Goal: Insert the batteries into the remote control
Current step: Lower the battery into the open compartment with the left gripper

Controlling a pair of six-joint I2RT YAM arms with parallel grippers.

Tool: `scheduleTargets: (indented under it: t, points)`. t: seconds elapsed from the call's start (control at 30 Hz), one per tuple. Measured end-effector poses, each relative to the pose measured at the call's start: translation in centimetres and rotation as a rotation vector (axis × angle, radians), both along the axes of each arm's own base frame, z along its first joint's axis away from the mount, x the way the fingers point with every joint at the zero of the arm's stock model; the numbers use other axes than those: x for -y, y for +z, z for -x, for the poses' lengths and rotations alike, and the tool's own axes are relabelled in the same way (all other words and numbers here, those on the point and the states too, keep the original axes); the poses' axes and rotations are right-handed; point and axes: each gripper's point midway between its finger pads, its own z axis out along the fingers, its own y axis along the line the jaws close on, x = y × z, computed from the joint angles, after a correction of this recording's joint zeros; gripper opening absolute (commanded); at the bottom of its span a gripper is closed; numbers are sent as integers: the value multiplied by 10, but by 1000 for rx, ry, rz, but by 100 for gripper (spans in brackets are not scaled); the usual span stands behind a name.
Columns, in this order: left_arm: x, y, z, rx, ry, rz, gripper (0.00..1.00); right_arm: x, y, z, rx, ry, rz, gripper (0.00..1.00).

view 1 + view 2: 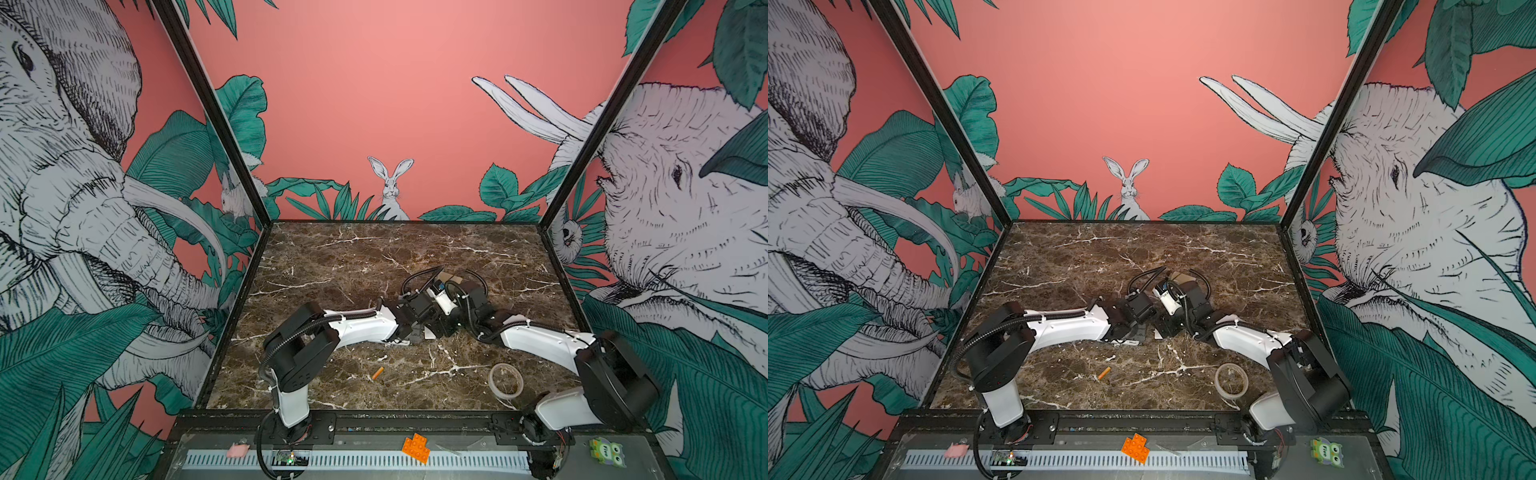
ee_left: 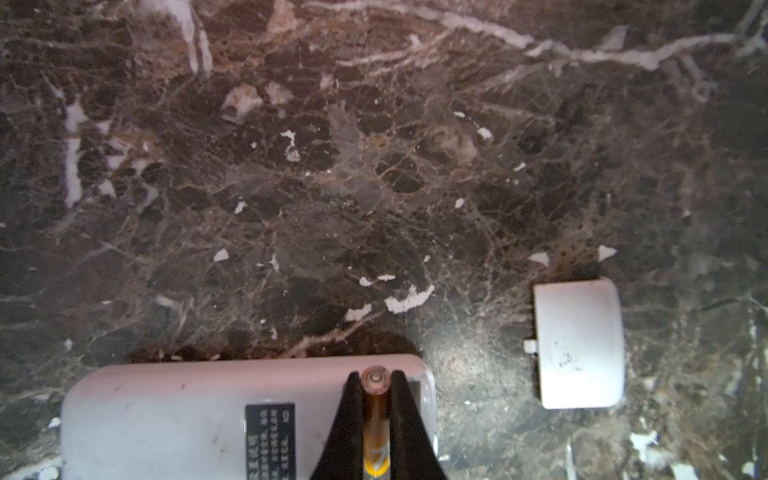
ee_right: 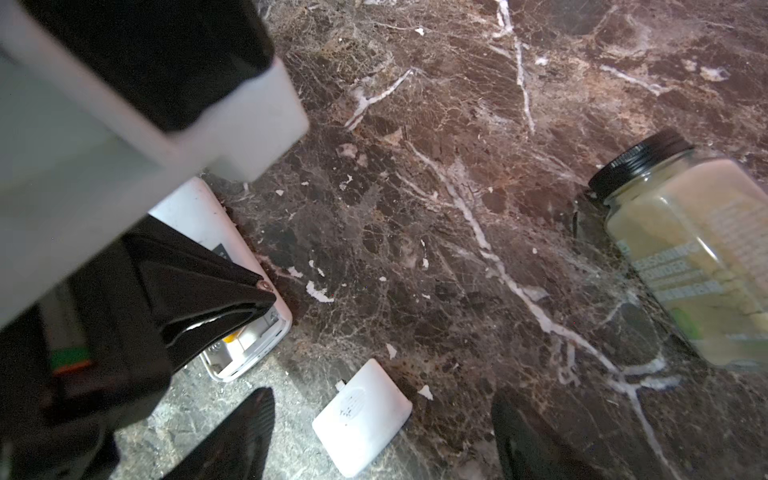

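White plastic forms the back of the small oblong remote control (image 2: 187, 415), which is laid face down near the middle of the table. A black printed label is shown on it, and its battery bay is uncovered at one end. A thin orange cylindrical battery (image 2: 376, 419) is clamped in the narrowly set left gripper (image 2: 376, 376) right over that bay (whether it is seated cannot be told). A second orange battery (image 1: 377, 372) is seen lying nearer the front, well apart. The small white battery cover (image 3: 361, 419) is placed just beside the remote, beneath the widely spread right gripper (image 3: 382, 397), by which nothing is held. The table is topped with dark brown, white-veined marble (image 1: 374, 257) and is enclosed by pink walls (image 1: 374, 104) painted with elephants, a rabbit and green leaves.
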Motion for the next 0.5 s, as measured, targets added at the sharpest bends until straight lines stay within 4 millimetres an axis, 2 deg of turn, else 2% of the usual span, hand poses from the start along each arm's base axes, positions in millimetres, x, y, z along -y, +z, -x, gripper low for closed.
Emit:
scheduleTargets:
  t: [0.5]
  points:
    - [-1, -1, 1, 1, 3, 1, 20, 0, 0, 0, 0, 0, 0, 81]
